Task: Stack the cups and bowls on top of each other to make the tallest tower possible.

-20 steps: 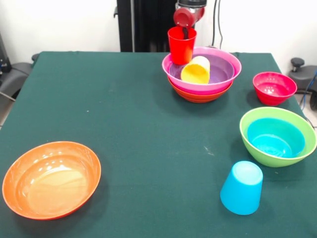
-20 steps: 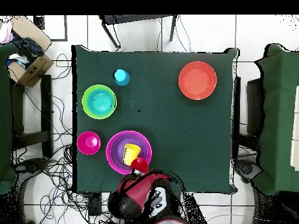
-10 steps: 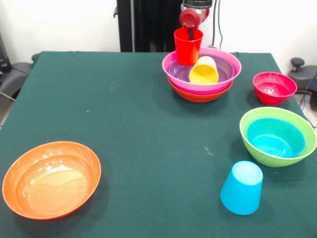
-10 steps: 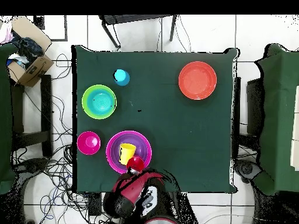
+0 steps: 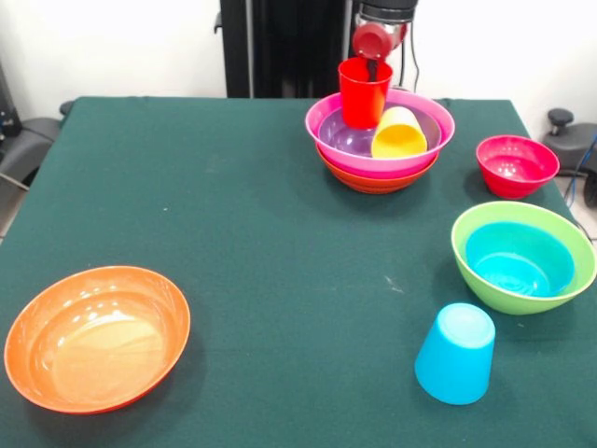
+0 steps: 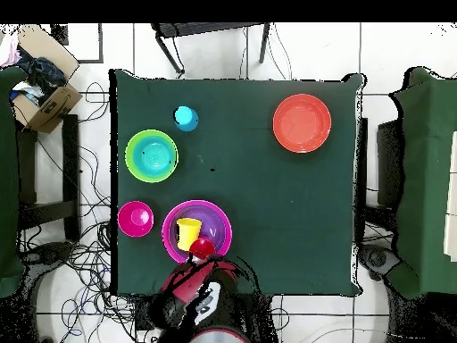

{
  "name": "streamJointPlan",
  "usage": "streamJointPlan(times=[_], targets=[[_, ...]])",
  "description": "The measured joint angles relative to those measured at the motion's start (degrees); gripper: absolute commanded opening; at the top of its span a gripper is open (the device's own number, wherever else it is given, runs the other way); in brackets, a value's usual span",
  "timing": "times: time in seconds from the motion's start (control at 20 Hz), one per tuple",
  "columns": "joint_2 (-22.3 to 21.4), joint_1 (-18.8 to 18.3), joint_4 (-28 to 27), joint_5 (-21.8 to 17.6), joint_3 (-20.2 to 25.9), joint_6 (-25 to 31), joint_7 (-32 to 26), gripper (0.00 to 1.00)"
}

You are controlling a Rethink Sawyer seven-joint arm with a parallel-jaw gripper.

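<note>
Front view — the gripper (image 5: 375, 65) is reaching down at the far side of the table (image 5: 233, 205) and is pinching the rim of the red cup (image 5: 364, 91), 1 finger showing inside the cup's mouth. The red cup is standing upright over the tower (image 5: 380, 140), a stack of 3 nested bowls: orange lowest, magenta above it, purple innermost. The yellow cup (image 5: 399, 133) is lying on its side in the purple bowl, just beside the red cup, its mouth facing the camera. To the right, the crimson bowl (image 5: 517, 165) is sitting apart; nearer, the lime green bowl (image 5: 523, 256) is holding the small blue bowl (image 5: 519, 259). The light blue cup (image 5: 455, 353) is standing upside down in front of them. The second orange bowl (image 5: 96, 336) is resting alone at the near left.

Overhead view — the red cup (image 6: 204, 246) is appearing at the tower's (image 6: 217, 221) lower rim, the yellow cup (image 6: 187, 234) beside it — the arm (image 6: 201, 299) is extending from below.
</note>
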Motion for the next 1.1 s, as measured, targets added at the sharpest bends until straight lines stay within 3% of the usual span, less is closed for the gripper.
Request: streamJointPlan(times=[0.45,1.1], targets=[[3.2,1.3,-1.9,1.37,-1.94,-3.3,0.0,0.0],[4.36,-1.57,-2.16,1.39,-2.04,-7.36,0.0,0.0]])
